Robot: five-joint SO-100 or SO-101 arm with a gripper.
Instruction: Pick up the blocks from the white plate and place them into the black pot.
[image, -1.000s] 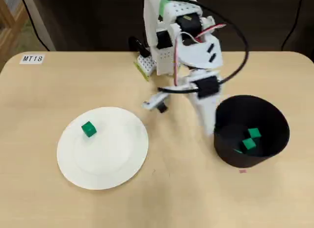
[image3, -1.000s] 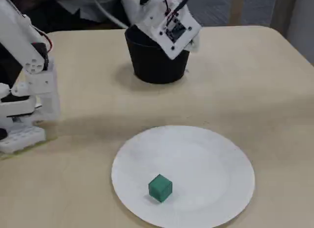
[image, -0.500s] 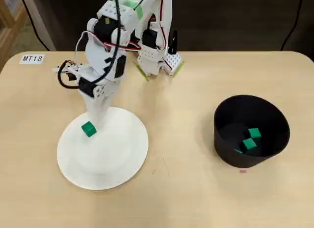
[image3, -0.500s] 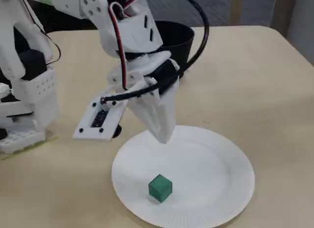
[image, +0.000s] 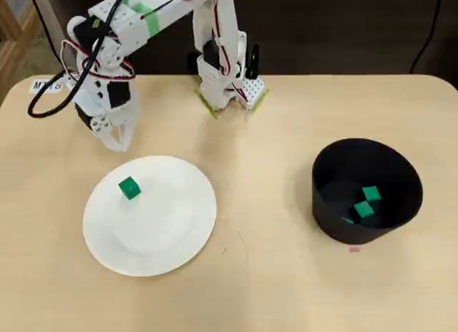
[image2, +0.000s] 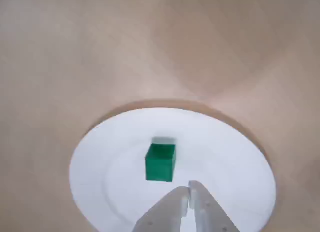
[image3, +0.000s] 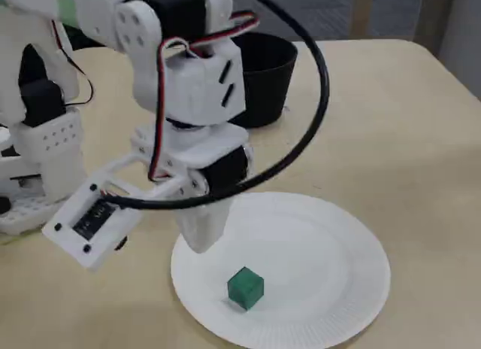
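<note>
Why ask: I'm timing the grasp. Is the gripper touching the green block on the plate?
Apart. The wrist view shows white plate between the shut gripper and the block.

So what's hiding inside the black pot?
Looking down from overhead, the black pot holds green blocks: two show clearly, and a green sliver peeks out beside them. The pot's near wall hides part of its floor, so more could be there.
</note>
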